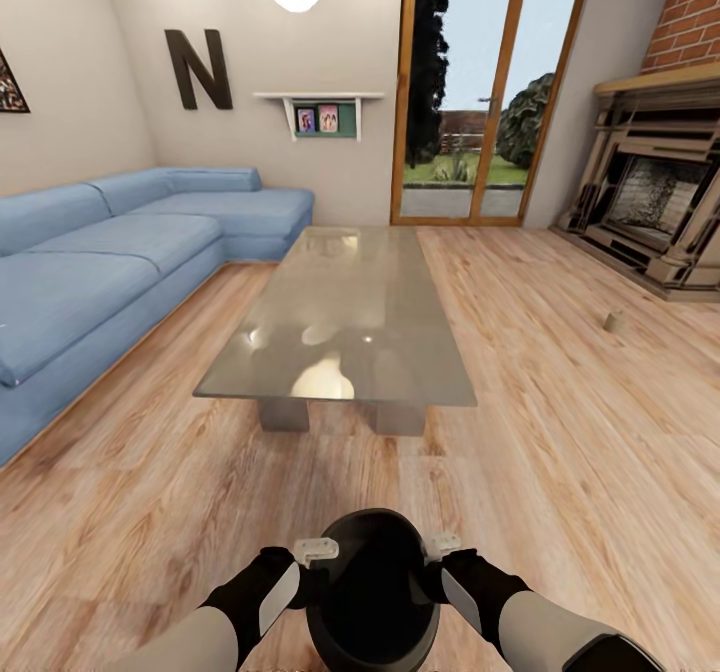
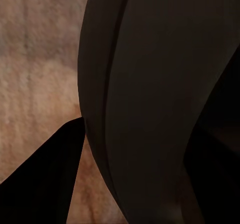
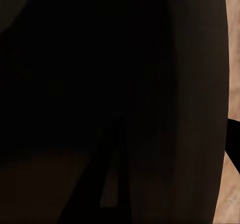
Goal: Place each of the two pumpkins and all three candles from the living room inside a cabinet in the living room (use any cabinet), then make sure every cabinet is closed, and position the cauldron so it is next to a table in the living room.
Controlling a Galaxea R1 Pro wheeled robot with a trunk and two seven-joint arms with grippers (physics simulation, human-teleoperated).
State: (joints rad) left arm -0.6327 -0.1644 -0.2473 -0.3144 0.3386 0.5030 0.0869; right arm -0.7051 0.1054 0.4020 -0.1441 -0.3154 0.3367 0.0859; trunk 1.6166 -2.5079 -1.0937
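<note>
Both arms hug the cauldron at 6 o'clock: left gripper and right gripper clamp its rim. Glass table sits ahead, candle on the floor at 2 o'clock.

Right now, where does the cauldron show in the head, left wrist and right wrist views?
Head view: the cauldron sits at bottom centre, between the two arms, short of the glass table.
Left wrist view: its dark curved wall runs from centre to one side.
Right wrist view: its black wall spans most of the picture.
Shared landmark: the wooden floor beside it.
</note>
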